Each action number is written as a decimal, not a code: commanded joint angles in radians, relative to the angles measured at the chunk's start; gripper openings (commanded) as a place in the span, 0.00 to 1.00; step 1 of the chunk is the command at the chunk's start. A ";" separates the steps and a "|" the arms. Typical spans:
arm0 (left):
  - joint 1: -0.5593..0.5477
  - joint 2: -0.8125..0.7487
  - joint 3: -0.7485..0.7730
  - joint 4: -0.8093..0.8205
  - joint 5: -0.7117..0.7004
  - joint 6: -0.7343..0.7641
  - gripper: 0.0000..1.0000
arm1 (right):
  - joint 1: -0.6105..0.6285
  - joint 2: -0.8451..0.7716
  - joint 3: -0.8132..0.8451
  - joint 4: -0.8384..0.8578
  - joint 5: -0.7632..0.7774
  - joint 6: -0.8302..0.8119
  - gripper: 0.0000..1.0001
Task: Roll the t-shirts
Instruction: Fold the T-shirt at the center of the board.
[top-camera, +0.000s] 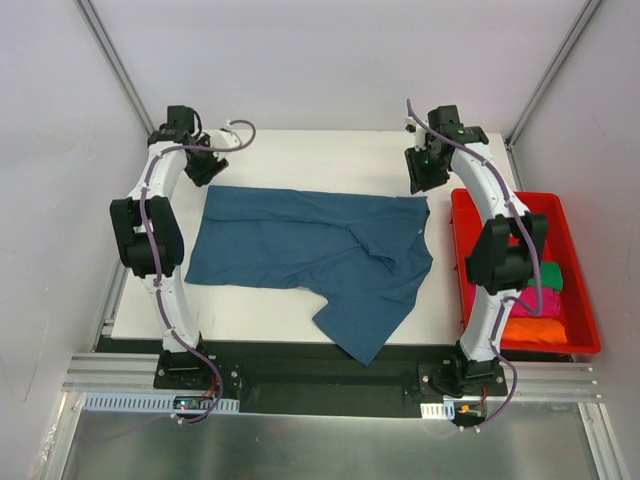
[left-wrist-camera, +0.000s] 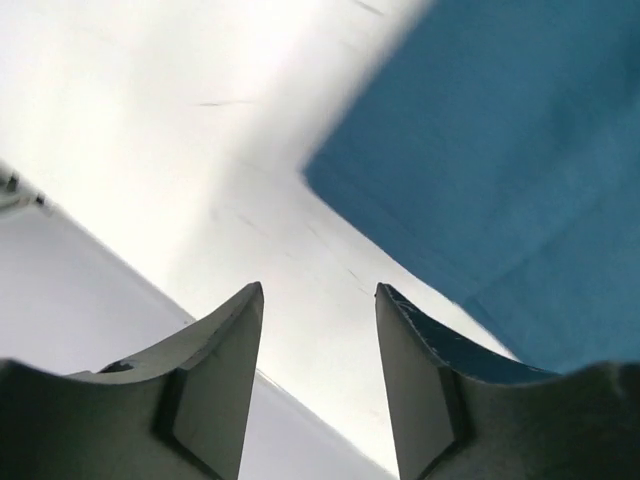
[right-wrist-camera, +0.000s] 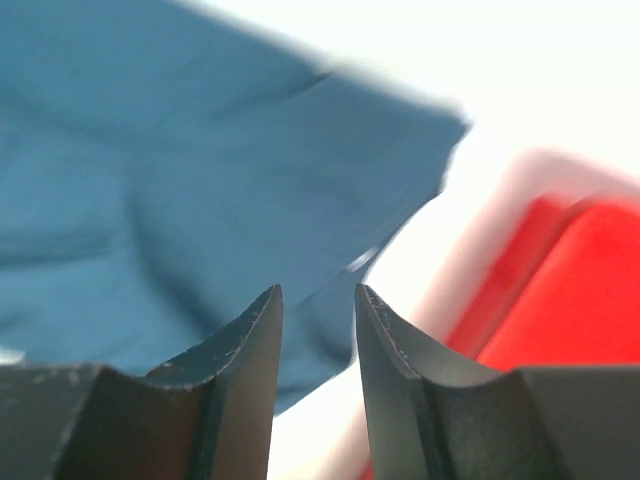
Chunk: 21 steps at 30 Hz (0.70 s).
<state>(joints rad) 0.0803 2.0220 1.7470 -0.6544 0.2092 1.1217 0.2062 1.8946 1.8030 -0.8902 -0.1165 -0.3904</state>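
Note:
A dark teal-blue t-shirt (top-camera: 310, 250) lies spread flat across the white table, with one part reaching toward the near edge. My left gripper (top-camera: 205, 172) hovers just off its far left corner, open, and only bare table shows between the fingers (left-wrist-camera: 320, 290); the shirt's corner (left-wrist-camera: 500, 150) lies to their right. My right gripper (top-camera: 425, 175) hangs over the far right corner, open (right-wrist-camera: 318, 290), above the cloth's edge (right-wrist-camera: 180, 170) and holding nothing. Green (top-camera: 550, 275), magenta (top-camera: 530, 300) and orange (top-camera: 535, 330) t-shirts lie rolled in the tray.
A red plastic tray (top-camera: 525, 196) stands at the table's right side, close beside the right arm, and shows as a red blur (right-wrist-camera: 590, 290) in the right wrist view. Grey walls and metal frame posts enclose the table.

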 joint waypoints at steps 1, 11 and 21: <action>0.009 0.110 0.175 -0.066 0.012 -0.359 0.50 | -0.040 0.164 0.174 0.000 0.093 -0.097 0.37; 0.010 0.251 0.330 -0.122 0.048 -0.585 0.51 | -0.068 0.442 0.387 0.045 0.210 -0.246 0.37; 0.010 0.284 0.327 -0.136 0.050 -0.642 0.50 | -0.077 0.501 0.372 0.005 0.222 -0.271 0.37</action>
<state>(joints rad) 0.0803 2.3157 2.0415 -0.7593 0.2352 0.5343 0.1352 2.3703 2.1319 -0.8463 0.0723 -0.6342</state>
